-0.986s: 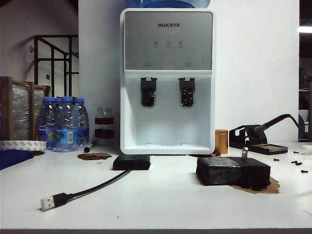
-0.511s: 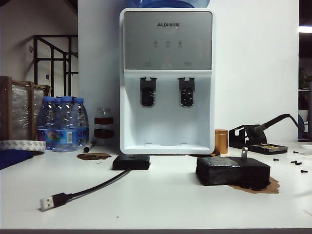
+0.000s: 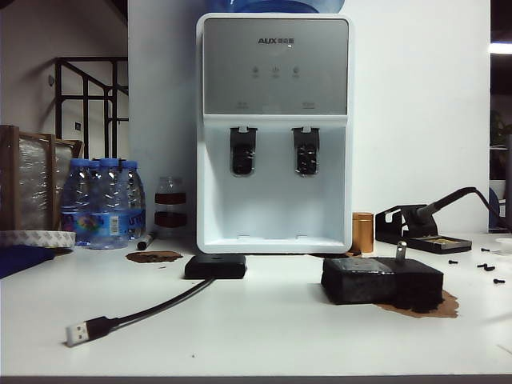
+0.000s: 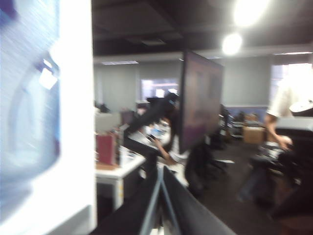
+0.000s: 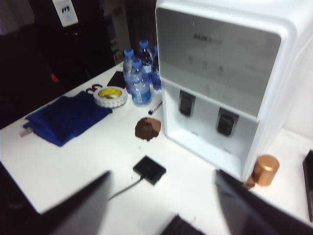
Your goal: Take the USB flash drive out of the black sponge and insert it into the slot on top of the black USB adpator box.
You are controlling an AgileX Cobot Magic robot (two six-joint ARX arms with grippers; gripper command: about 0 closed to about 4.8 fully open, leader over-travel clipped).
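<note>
The black sponge [image 3: 382, 280] lies on the white table at the right, with the silver USB flash drive [image 3: 402, 251] standing upright in its top. The black USB adaptor box [image 3: 216, 266] sits left of centre; its cable runs to a USB plug [image 3: 78, 332] near the front edge. The slot is too small to make out. Neither gripper shows in the exterior view. My right gripper [image 5: 163, 174] hangs open high above the table, with the adaptor box [image 5: 149, 170] far below between its blurred fingers. My left gripper [image 4: 160, 170] points out at the room, its fingers together.
A white water dispenser [image 3: 274, 136] stands at the back centre. Water bottles [image 3: 104, 204], a tape roll [image 5: 110, 96] and a blue cloth [image 5: 66, 117] are at the left. A copper cylinder [image 3: 363, 232], a soldering stand [image 3: 424, 228] and loose screws [image 3: 488, 268] are at the right.
</note>
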